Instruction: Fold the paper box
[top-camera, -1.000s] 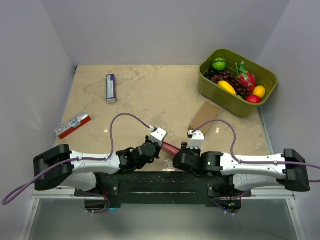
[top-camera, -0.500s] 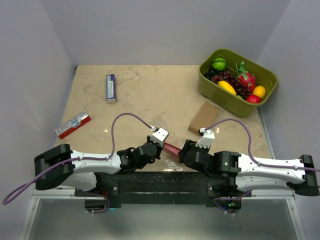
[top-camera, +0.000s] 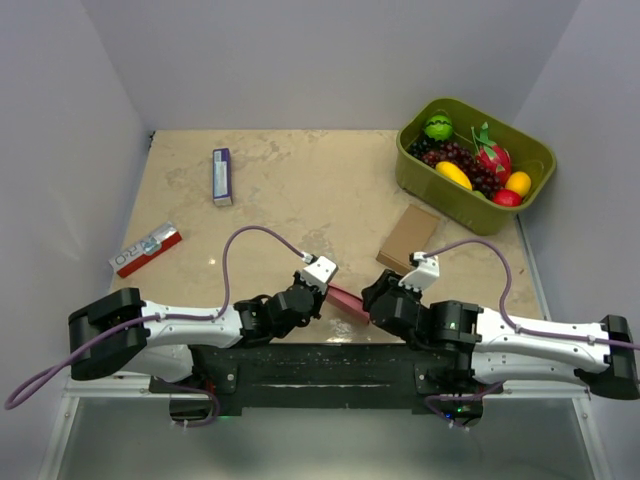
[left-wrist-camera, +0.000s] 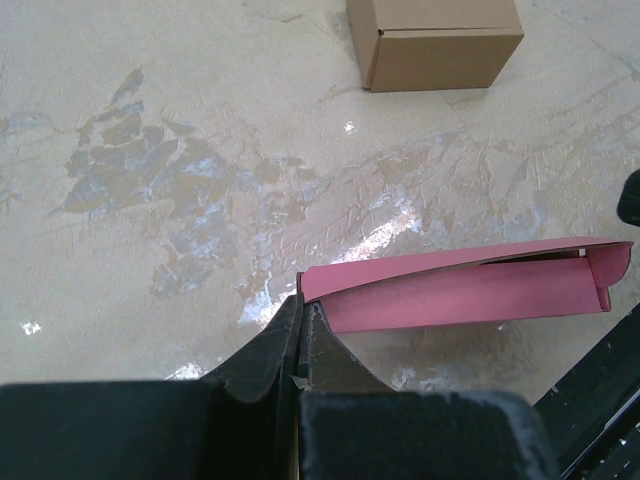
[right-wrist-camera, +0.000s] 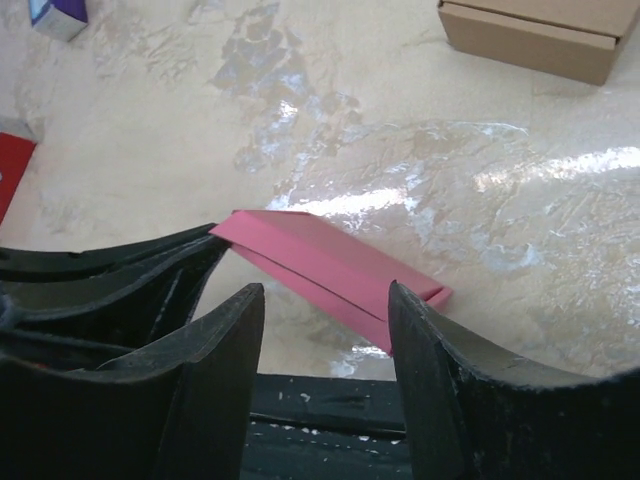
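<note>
- Where it sat at the near middle of the table (top-camera: 300, 190), between the two arms, the paper box (top-camera: 345, 300) was a flattened pink-red sleeve. Its right end gaped slightly, with a small flap showing inside.
- Left gripper (left-wrist-camera: 305, 310): clenched on the left corner of the paper box, fingers pressed together over the card.
- Right gripper (right-wrist-camera: 325, 295): released, jaws standing apart with the box's right end seen between them. No contact with the card could be made out.
- Handling, judged: very light thin card, stiff along its creases but easily bowed or dented. The smooth face was likely to slip in a weak pinch.
- Hold points, judged: close to a corner or along a folded edge, where the card was doubled. The open flap end looked weakest.
- Edges: the box lay just beside the black base rail (top-camera: 320, 365) at the table's near edge, so room toward the near side was tight.
- Open room: bare surface stretched far and left of the box.
- Obstacles: brown cardboard box (top-camera: 410, 235) near on the far right, green fruit bin (top-camera: 440, 195) beyond it. Red-and-white packet (top-camera: 146, 249) and purple-and-white carton (top-camera: 222, 176) lay well apart on the left.
</note>
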